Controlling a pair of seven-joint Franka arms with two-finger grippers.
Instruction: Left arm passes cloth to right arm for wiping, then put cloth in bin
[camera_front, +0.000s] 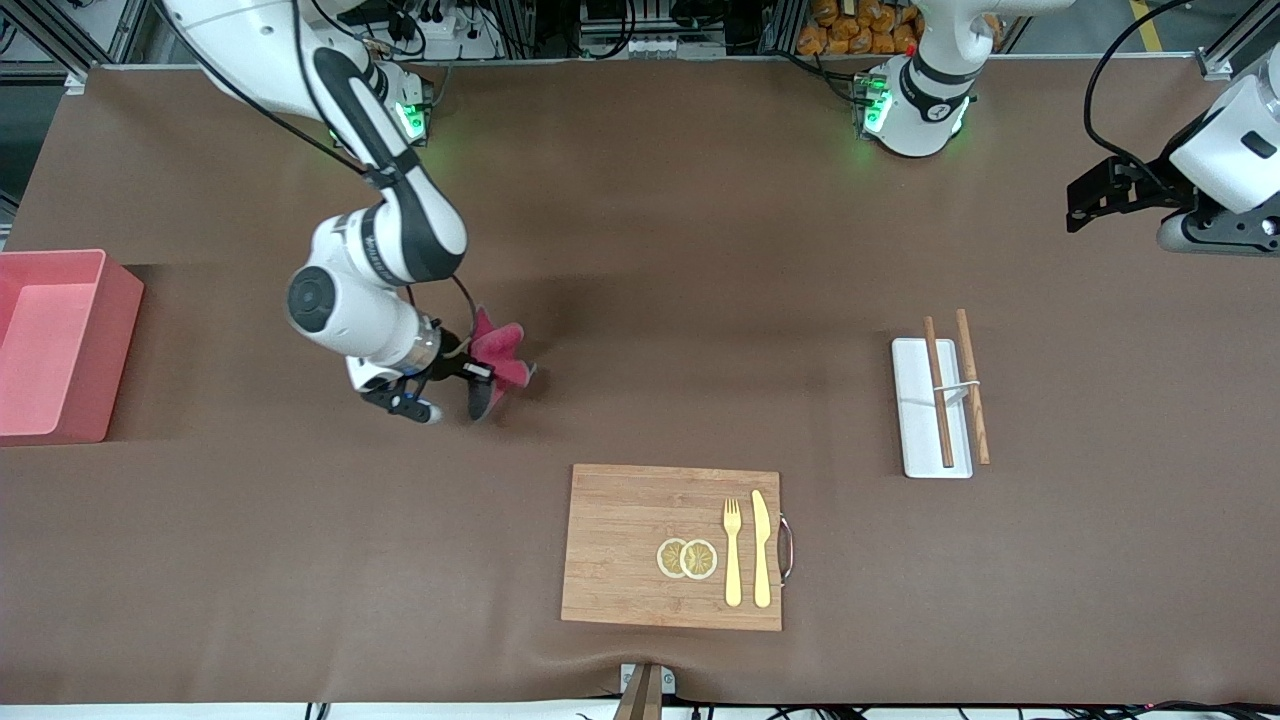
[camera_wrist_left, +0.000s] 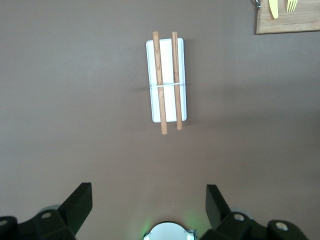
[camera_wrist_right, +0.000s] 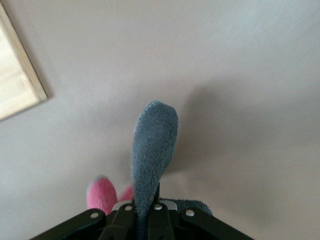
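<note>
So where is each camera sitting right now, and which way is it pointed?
Front: high across the table, facing both arms; right pincer holds the cloth, left pincer waits.
Left wrist: looks down past its open fingers at the white tray with chopsticks.
Right wrist: looks down along the gripped cloth to the table.
Shared: the cutting board appears in all three.

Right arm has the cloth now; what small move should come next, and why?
Probably move the right gripper, shut on the cloth, over to the pink bin to release it there: it hangs from the fingers, and the left gripper waits open.
</note>
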